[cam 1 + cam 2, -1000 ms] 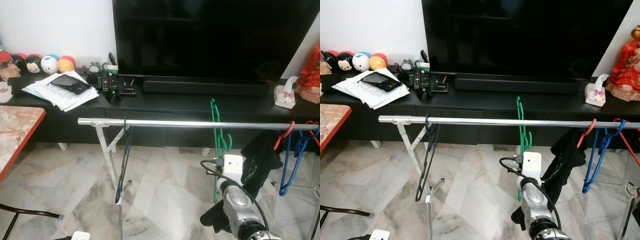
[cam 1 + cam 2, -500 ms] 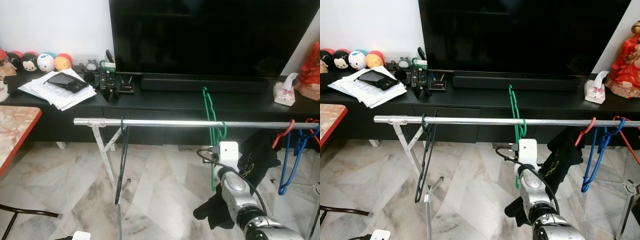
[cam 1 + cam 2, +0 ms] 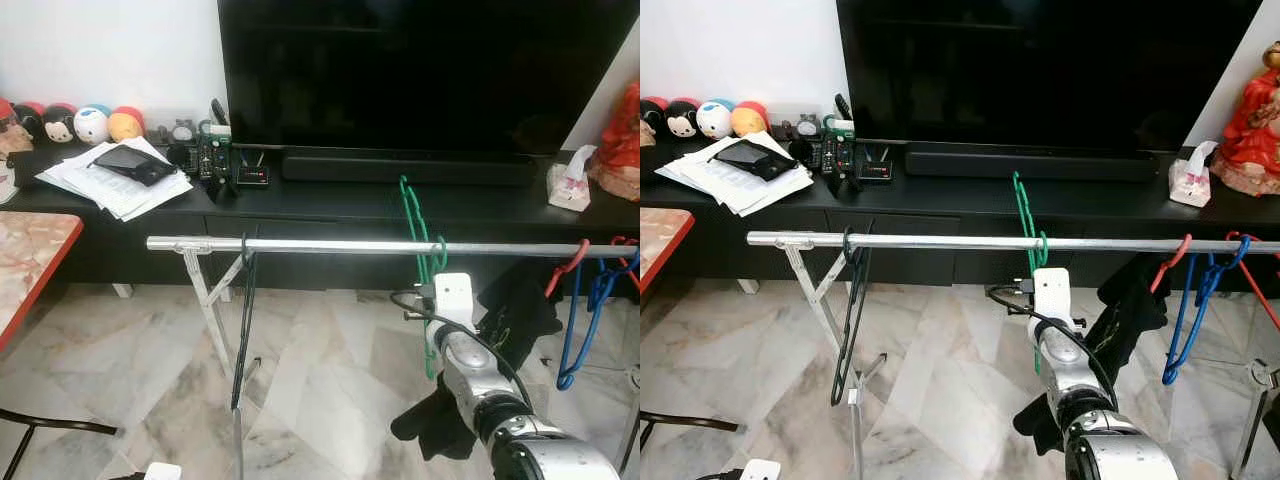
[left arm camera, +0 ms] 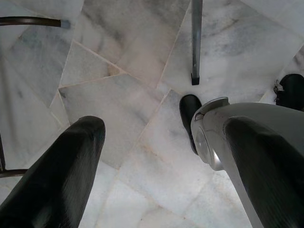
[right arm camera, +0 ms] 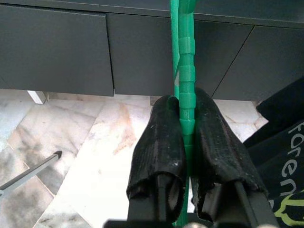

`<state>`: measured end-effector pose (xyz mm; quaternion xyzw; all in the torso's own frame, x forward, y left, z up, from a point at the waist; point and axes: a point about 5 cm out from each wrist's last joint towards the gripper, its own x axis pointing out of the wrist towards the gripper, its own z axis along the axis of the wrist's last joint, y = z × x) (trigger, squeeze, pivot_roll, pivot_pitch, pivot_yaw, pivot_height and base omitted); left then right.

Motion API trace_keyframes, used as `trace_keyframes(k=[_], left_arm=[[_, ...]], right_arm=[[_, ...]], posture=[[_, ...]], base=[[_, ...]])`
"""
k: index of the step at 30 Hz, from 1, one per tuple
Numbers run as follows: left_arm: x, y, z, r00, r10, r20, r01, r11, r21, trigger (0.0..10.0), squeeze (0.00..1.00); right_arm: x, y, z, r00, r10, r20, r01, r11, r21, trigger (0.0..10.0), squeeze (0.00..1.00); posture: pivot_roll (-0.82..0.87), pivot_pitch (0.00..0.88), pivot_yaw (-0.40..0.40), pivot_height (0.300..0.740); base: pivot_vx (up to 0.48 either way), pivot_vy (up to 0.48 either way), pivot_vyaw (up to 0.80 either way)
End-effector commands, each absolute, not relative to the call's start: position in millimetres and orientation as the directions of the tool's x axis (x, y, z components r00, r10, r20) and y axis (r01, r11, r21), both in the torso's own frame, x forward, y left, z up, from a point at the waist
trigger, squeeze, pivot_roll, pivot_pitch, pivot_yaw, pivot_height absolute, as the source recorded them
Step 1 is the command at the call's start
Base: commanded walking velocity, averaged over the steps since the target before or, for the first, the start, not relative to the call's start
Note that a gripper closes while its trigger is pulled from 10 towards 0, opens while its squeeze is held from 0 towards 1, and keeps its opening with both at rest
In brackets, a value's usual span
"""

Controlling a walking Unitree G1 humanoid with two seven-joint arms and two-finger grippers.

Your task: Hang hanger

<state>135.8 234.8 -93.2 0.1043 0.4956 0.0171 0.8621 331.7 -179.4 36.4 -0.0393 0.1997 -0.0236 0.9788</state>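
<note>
Your right gripper is clamped tight on the green hanger, fingers pinching its stem. The hanger's hook rises above the rail, its neck crossing the bar, whether it rests on it you can't tell. Black hanger hangs near the rail's left end, blue hanger and black garment to the right. Your left gripper hangs spread wide over the floor, holding nothing

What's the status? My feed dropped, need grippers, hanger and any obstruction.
Right gripper shut on green hanger, hook at the rail, not clearly seated. Left gripper open, idle over the floor. Black garment hangs close beside.
</note>
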Motion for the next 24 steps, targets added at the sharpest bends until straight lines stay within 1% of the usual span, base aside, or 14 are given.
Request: trace_keyframes(k=[1,7,24], left_arm=[[132.7,236.3,-94.3,0.487,0.135,-0.863,0.096,0.974,0.206,10.0,0.00],[133.3,236.8,-94.1,0.486,0.134,-0.864,0.096,0.974,0.205,10.0,0.00],[131.8,235.7,-94.9,0.482,0.132,-0.866,0.095,0.975,0.202,10.0,0.00]], right_arm=[[334.6,-180.8,38.8,0.913,-0.070,-0.402,0.038,0.996,-0.086,10.0,0.00],[333.6,-178.0,34.5,0.885,-0.067,-0.460,0.031,0.996,-0.087,10.0,0.00],[331.9,-178.0,32.3,0.880,-0.065,-0.470,0.046,0.998,-0.051,10.0,0.00]], posture=[[0.01,0.000,-0.081,0.740],[0.01,0.000,-0.076,0.740],[0.01,0.000,-0.076,0.740]], base=[[0.000,0.000,0.00],[0.000,0.000,0.00],[0.000,0.000,0.00]])
